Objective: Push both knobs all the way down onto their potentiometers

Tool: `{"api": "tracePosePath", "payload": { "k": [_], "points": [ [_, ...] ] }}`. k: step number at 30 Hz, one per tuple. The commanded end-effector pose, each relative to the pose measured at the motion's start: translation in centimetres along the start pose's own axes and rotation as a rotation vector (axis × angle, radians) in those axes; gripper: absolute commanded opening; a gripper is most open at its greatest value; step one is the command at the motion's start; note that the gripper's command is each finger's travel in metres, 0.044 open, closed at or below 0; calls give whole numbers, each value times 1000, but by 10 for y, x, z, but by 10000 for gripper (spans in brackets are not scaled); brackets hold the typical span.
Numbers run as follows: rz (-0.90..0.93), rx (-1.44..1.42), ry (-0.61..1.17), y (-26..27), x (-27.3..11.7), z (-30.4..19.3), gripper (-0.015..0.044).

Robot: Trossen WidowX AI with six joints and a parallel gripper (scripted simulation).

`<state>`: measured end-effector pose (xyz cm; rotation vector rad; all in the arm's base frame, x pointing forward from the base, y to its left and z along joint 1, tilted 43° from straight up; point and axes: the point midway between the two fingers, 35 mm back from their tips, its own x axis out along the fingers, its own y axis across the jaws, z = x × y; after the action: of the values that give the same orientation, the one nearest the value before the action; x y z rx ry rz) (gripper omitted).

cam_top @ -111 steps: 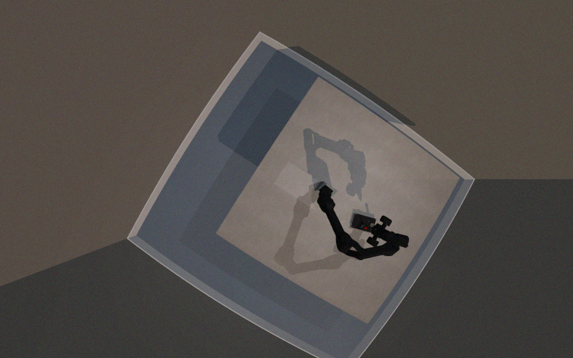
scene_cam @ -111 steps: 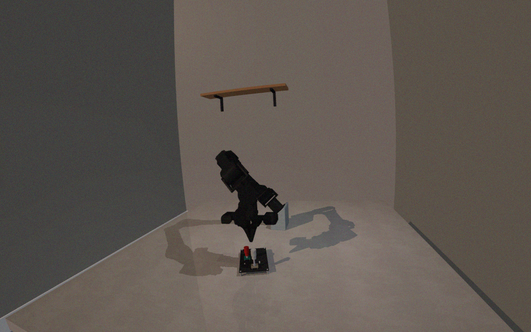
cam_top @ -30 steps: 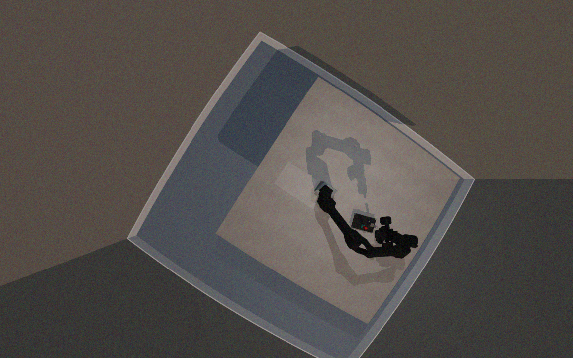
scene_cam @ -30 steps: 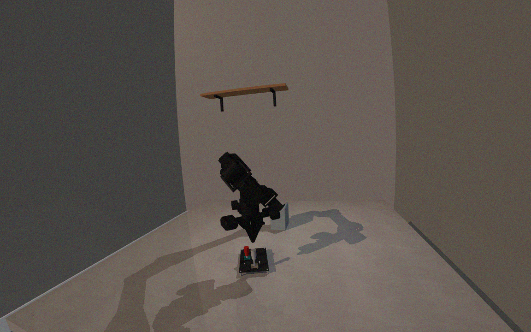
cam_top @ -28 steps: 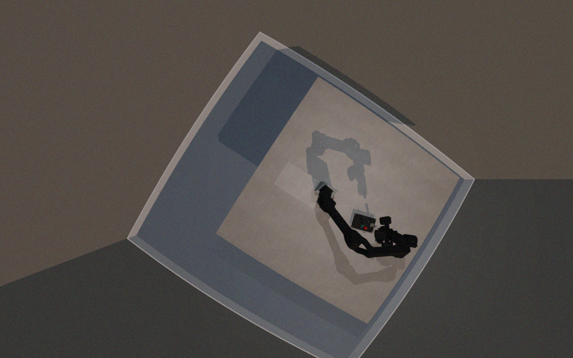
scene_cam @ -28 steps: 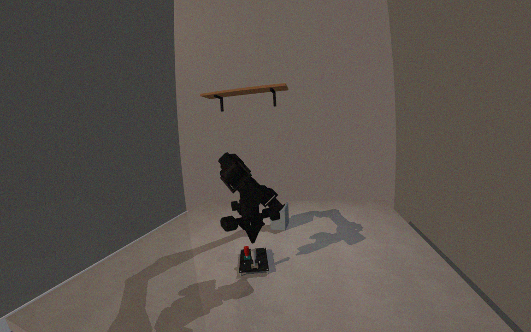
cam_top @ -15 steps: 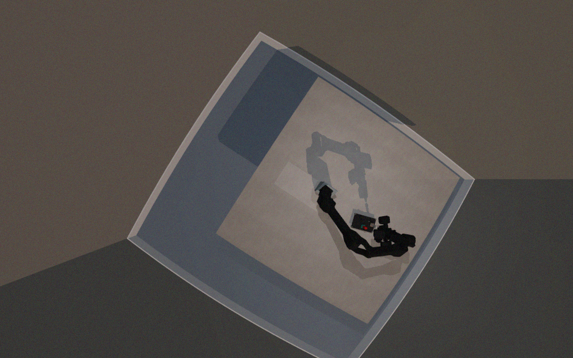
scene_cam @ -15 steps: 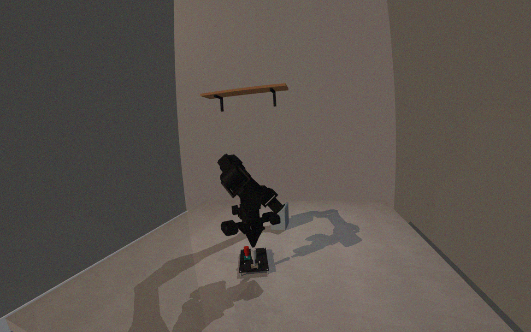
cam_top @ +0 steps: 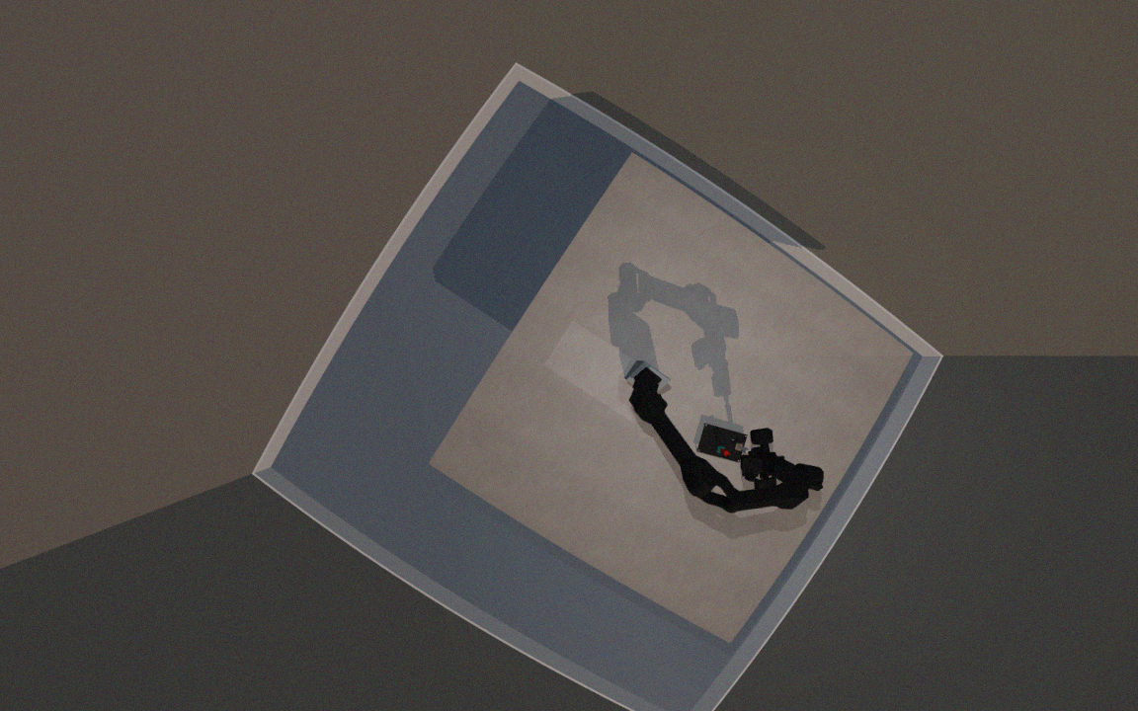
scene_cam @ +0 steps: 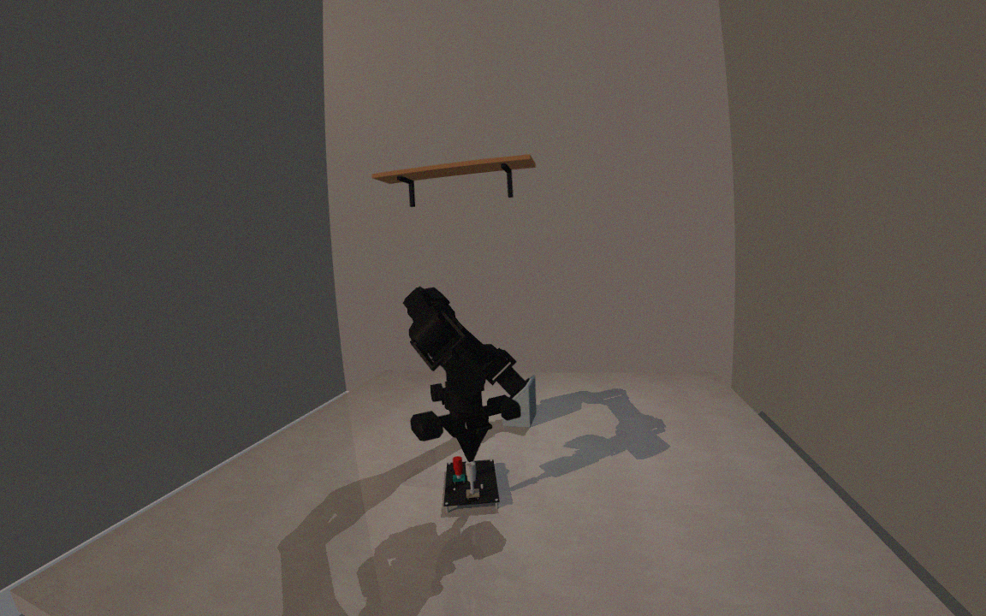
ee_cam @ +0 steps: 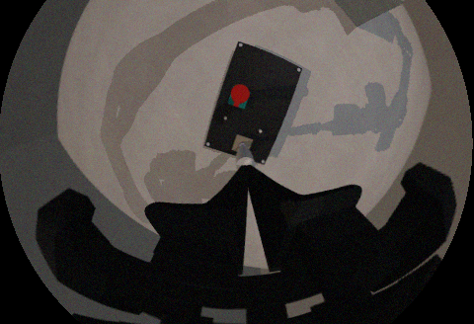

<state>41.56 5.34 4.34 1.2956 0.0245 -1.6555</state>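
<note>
With the gripper (scene_cam: 471,456) pressed together and empty above the white knob (scene_cam: 472,472) on the board (scene_cam: 485,490) at the table's near middle, its seemingly fragile shaft should be pushed straight down.

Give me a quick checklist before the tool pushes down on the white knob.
1. Tool shut, holding nothing: ok.
2. Tip over the white knob, not the red knob: ok.
3. Tip touching the white knob: cannot tell.
4. Circuit board flat on its legs: ok.
5. Red knob pushed down: not ok, it stands tall above its green potentiometer.
6. White knob fully seated: cannot tell.
</note>
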Motion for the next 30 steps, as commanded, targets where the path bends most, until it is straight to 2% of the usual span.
{"api": "tracePosePath", "payload": {
  "k": [1,30],
  "points": [
    [3,-6,-3,0,2,1,0],
    [3,-6,-3,0,5,1,0]
  ]
}}
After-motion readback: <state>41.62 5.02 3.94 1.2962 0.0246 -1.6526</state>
